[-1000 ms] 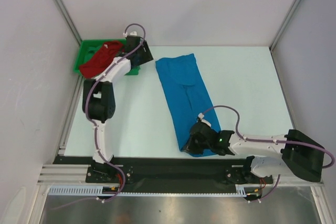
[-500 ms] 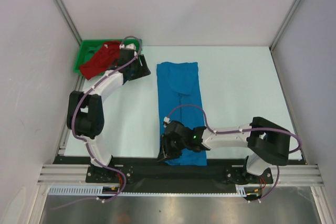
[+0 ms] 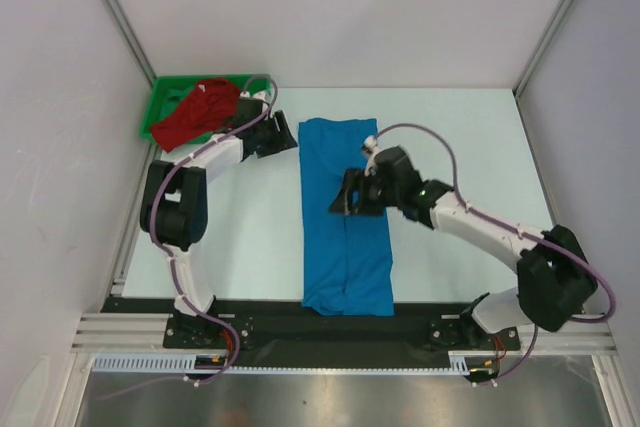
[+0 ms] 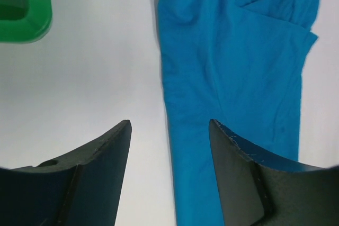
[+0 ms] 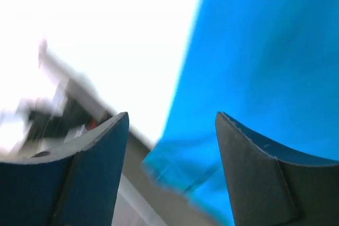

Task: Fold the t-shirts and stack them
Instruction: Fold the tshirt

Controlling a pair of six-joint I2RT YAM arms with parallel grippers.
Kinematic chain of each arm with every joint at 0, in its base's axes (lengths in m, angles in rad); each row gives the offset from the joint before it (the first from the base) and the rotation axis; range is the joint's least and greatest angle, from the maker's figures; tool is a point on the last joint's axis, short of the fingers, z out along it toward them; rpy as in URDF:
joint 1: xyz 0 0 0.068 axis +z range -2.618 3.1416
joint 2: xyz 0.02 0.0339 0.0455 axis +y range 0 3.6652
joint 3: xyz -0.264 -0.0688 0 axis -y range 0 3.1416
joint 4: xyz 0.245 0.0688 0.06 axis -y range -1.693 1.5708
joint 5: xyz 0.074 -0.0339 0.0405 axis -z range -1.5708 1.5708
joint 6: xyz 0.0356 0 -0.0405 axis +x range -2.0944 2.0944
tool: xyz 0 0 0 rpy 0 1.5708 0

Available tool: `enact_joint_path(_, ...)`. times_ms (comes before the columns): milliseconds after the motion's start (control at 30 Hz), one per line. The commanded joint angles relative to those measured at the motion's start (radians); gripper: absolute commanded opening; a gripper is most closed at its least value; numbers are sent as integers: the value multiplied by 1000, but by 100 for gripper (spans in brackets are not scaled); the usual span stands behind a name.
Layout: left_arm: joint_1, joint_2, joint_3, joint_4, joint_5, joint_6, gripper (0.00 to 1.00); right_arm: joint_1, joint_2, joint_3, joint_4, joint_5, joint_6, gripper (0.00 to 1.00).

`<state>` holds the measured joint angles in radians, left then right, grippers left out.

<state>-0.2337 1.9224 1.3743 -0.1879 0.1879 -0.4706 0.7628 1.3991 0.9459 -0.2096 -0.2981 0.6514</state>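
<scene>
In the middle of the desk (image 3: 470,137) the blue shirt (image 3: 345,247) now lies straight, 12 to 6 o'clock. Your right fingers (image 3: 342,203) just let go and hang wide, empty; your left fingers (image 3: 287,139) are open, empty. You can fold now; the red shirt (image 3: 195,112) waits at 10 o'clock

Green tray (image 3: 163,97) at the white table's (image 3: 460,137) far-left corner

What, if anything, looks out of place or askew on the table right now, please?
The red shirt is bunched in a heap, spilling over the rim of the green tray rather than folded. The blue shirt lies flat as a long strip, but its near end overhangs the front edge of the table onto the dark rail.
</scene>
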Motion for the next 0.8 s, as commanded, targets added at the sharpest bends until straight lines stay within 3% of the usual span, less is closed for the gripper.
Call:
enact_joint_path(0, -9, 70, 74, 51, -1, -10, 65, -195, 111, 63, 33, -13, -199, 72)
enact_joint_path(133, -10, 156, 152, 48, -30, -19, 64, -431, 294, 177, 113, -85, -272, 75)
enact_joint_path(267, -10, 276, 273, 18, -4, -34, 63, -538, 489, 347, 173, -176, -292, 78)
enact_joint_path(467, -10, 403, 410, 22, 22, -79, 61, -576, 737, 554, 177, -239, -322, 78)
enact_joint_path(767, -7, 552, 606, -4, 85, -132, 56, -599, 913, 738, 196, -242, -265, 72)
